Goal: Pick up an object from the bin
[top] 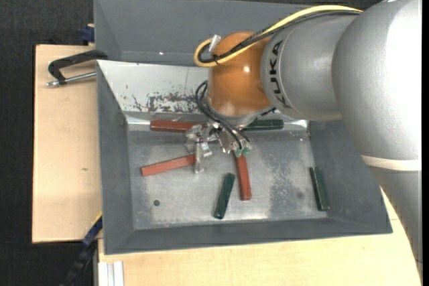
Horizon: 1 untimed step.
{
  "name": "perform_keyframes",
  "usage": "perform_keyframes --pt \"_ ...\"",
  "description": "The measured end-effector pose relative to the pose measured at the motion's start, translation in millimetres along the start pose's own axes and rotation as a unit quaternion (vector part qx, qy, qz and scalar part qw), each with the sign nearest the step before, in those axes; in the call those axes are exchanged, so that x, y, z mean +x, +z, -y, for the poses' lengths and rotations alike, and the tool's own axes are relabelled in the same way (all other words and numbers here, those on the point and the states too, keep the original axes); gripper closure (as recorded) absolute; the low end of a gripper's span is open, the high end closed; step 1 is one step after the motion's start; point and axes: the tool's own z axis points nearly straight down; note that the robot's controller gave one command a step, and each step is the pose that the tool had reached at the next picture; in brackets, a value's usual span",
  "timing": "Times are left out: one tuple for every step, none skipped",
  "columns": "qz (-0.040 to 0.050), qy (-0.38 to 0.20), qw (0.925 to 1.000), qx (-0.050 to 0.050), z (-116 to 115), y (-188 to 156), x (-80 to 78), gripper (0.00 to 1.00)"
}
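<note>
**Fig. 1.** Claw (pixel 216 147) low over the middle of the bin (pixel 110 164), spread wide, nothing visible between its fingers. A red stick (pixel 167 166) lies at its 8 o'clock, near end just beside one finger; a second red stick (pixel 242 179) lies at 5 o'clock. Recommended: centre on one stick, straddle its narrow width, then close.

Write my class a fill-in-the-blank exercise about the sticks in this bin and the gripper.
1. The lone stick by the right wall of the bin is dark ____.
2. The long stick just left of the gripper is ____.
3. The dark green stick near the front lies on the ____ side of the short red stick.
Missing words: green; red; left.
</note>
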Motion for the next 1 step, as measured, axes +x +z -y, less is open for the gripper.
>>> perform_keyframes --pt "0.0051 -0.01 0.9999 0.001 22.8 -194.2 9.1 1.0"
